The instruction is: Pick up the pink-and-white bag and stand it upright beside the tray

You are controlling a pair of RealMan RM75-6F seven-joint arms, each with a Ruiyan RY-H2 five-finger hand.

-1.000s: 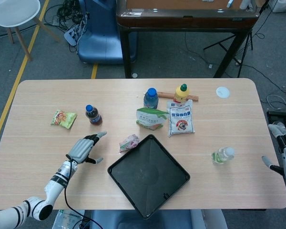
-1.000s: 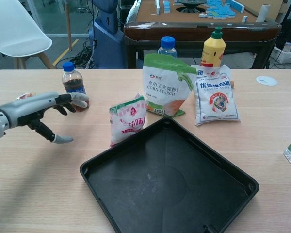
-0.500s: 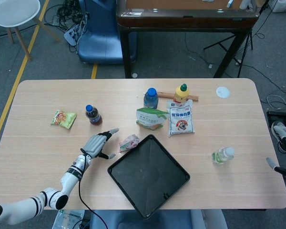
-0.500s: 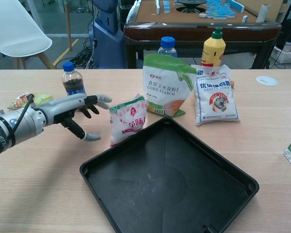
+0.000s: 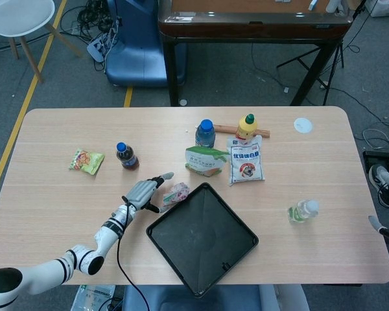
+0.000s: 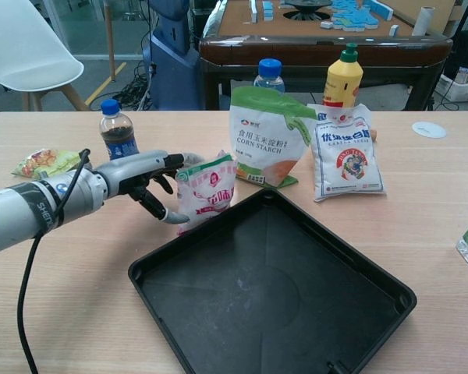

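At tray's (image 5: 201,249) ten o'clock corner: left hand (image 5: 144,192) spread wide, reaching bag (image 5: 176,194) from nine o'clock, ready to grasp.

A grey floor (image 5: 246,71) is seen beyond the light wooden desk (image 5: 52,142), crossed by a yellow line (image 5: 26,103) at the left. A white chair (image 5: 16,16) with wooden legs is placed in the corner. A dark-framed table (image 5: 253,23) (mahjong tiles are seen on it from the chest view) stands behind, beside a blue unit (image 5: 139,45) and tangled cables (image 5: 94,19).
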